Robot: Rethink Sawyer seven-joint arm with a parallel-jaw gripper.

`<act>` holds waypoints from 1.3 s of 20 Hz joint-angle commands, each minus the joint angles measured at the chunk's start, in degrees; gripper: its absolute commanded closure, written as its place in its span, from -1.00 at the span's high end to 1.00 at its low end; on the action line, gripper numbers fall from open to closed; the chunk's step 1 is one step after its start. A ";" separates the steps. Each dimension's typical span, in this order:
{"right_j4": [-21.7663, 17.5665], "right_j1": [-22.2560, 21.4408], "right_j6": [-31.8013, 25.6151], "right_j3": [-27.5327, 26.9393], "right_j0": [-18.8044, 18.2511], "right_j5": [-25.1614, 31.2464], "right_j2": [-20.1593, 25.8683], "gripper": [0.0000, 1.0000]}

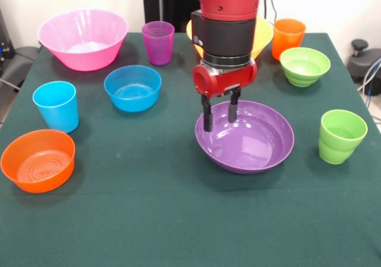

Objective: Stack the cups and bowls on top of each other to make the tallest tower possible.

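Observation:
My gripper (pixel 219 118) hangs over the far left rim of the wide purple bowl (pixel 253 141). It is open, with both fingers over the inside of the bowl. Every piece stands apart on the green table. On the left are the large pink bowl (pixel 83 38), purple cup (pixel 158 42), small blue bowl (pixel 133 87), blue cup (pixel 56 105) and small orange bowl (pixel 37 160). On the right are the orange cup (pixel 288 38), small green bowl (pixel 305 66) and green cup (pixel 340 136). The arm mostly hides the yellow-orange bowl (pixel 264 35).
The green table cloth (pixel 166 219) reaches the picture's near edge. The table's right edge runs close to the green cup. Cables and a black stand (pixel 364 59) lie off the table at the right.

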 commanded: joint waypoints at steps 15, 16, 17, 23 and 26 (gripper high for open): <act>-3.53 4.93 3.25 -5.94 1.75 0.74 -3.03 1.00; -3.40 5.14 3.22 -6.03 1.82 0.71 -3.15 1.00; -3.21 5.34 3.06 -6.03 1.69 0.65 -2.99 1.00; -3.41 7.03 1.03 -6.48 0.90 0.60 -1.93 1.00; -3.43 7.01 0.45 -5.84 0.29 0.56 -1.54 1.00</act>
